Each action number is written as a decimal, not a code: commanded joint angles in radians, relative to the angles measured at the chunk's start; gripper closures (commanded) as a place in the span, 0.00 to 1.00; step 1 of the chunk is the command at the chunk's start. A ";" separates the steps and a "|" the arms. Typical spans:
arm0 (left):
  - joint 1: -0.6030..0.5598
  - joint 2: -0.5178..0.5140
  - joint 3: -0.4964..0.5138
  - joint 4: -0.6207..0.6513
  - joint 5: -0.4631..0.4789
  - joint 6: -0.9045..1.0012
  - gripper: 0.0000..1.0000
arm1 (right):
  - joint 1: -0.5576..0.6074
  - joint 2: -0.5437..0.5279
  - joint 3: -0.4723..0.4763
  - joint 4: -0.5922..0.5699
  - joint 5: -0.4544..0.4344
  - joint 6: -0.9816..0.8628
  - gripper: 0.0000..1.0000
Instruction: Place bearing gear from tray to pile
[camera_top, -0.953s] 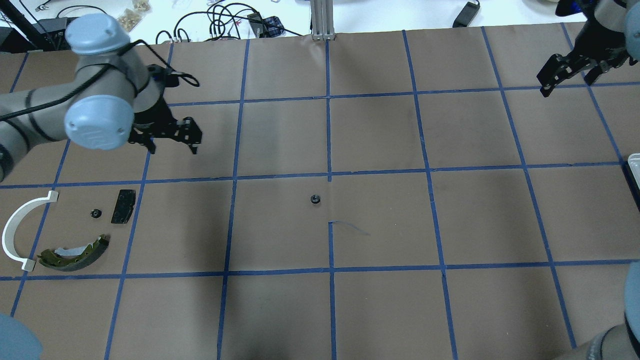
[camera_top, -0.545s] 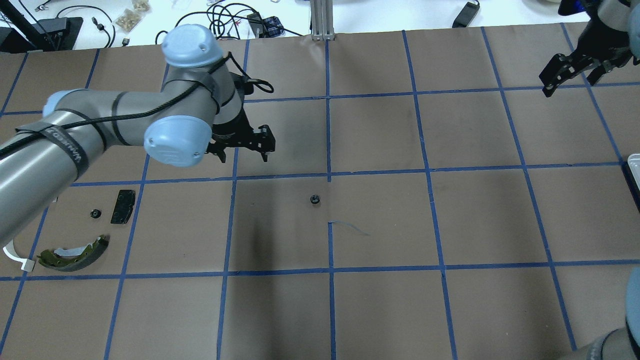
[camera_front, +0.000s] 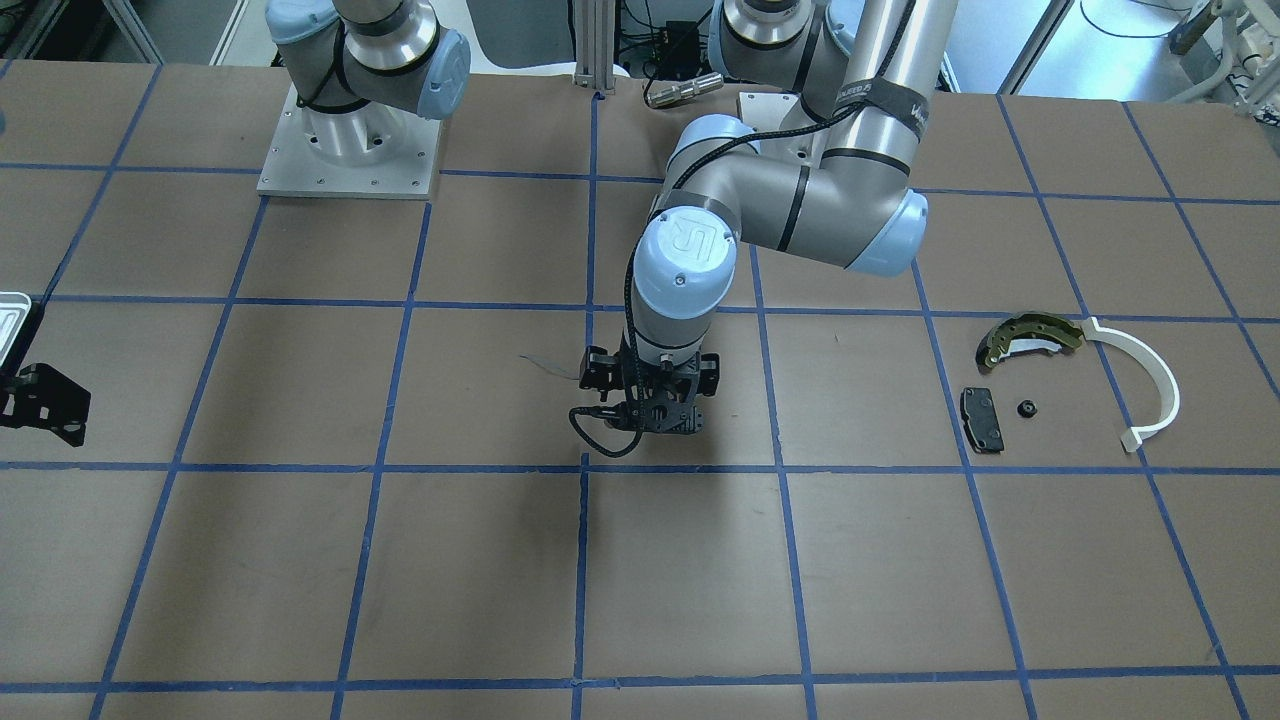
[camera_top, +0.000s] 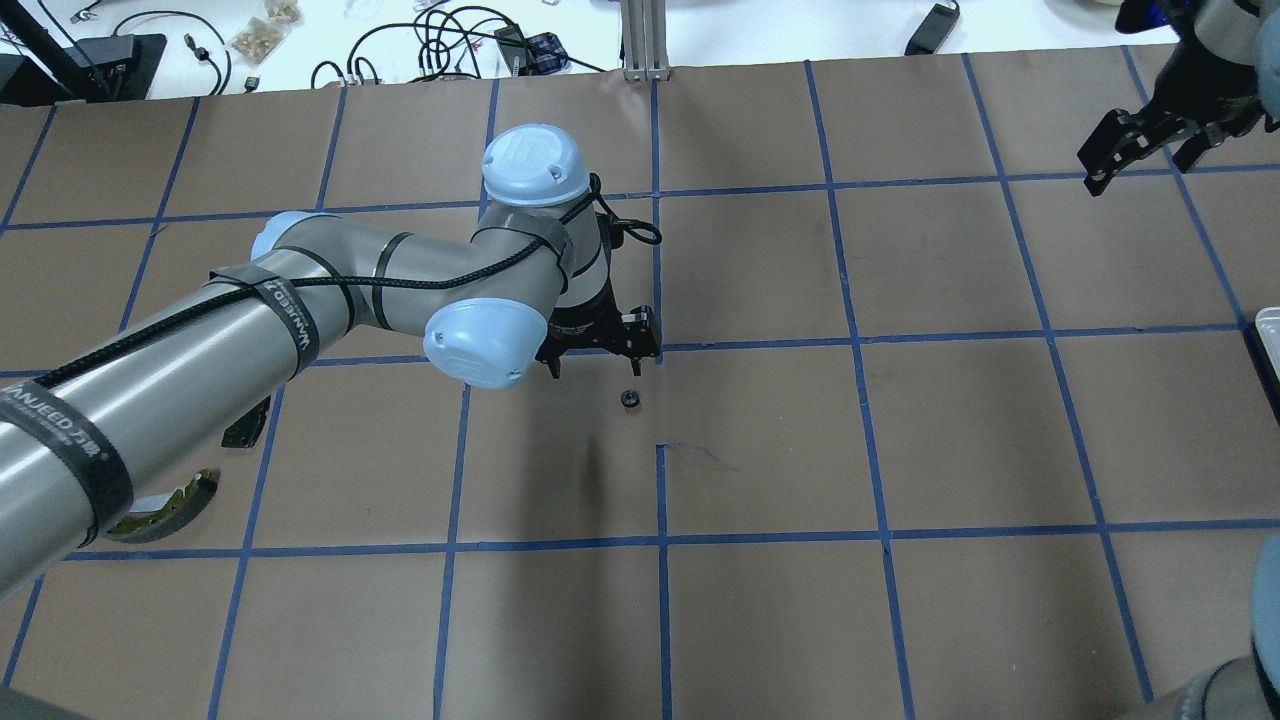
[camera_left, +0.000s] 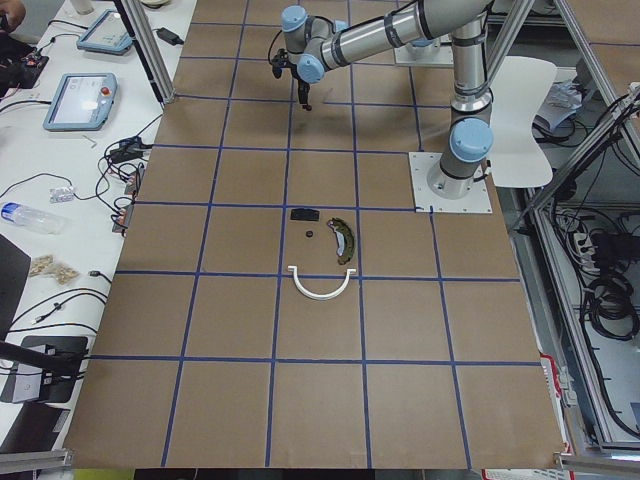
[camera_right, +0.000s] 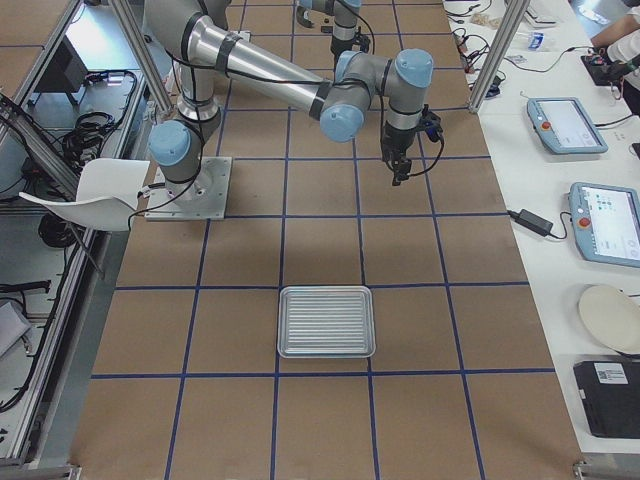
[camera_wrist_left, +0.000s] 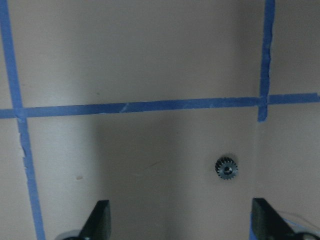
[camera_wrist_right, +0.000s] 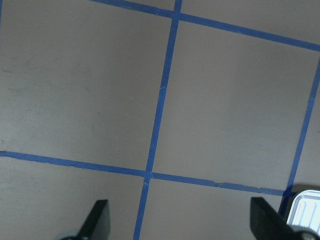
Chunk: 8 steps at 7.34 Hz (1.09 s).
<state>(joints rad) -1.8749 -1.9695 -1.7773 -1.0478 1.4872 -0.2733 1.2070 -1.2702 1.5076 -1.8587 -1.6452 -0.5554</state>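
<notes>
1. Brown paper covers the worktop (camera_top: 760, 620), marked into squares by blue tape.
2. A small black toothed bearing gear (camera_top: 630, 398) lies flat on the bare worktop near its middle, just beside a tape crossing. It is well apart from both the tray and the pile.
3. The left arm (camera_top: 300, 310) is stretched over the middle of the worktop, with the left jaws pointing down, spread wide and holding nothing.
4. In the left wrist view the gear (camera_wrist_left: 226, 167) sits ahead of the two fingertips (camera_wrist_left: 100, 220). It is within the width of their gap but nearer the tip on that view's right, and it touches neither.
5. The ribbed silver tray (camera_right: 326, 321) sits at the worktop's end on the robot's right.
6. The right jaws hang near one corner of the tray, wide apart and gripping nothing.
7. The pile lies at the opposite end: an olive-gold brake shoe (camera_front: 1030, 340), a white plastic arc (camera_front: 1150, 390), a black brake pad (camera_front: 982, 418) and a second small black gear (camera_front: 1026, 408) among them.
</notes>
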 joint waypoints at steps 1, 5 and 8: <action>-0.029 -0.064 -0.001 0.078 -0.012 -0.041 0.00 | 0.000 0.000 -0.012 -0.001 0.005 0.003 0.00; -0.035 -0.104 -0.001 0.098 -0.013 -0.040 0.35 | 0.000 0.002 -0.001 0.000 0.002 -0.001 0.00; -0.035 -0.106 -0.002 0.094 -0.012 -0.040 0.58 | 0.000 0.005 -0.001 -0.005 0.002 -0.001 0.00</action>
<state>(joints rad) -1.9097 -2.0756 -1.7783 -0.9517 1.4738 -0.3129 1.2072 -1.2667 1.5063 -1.8601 -1.6423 -0.5563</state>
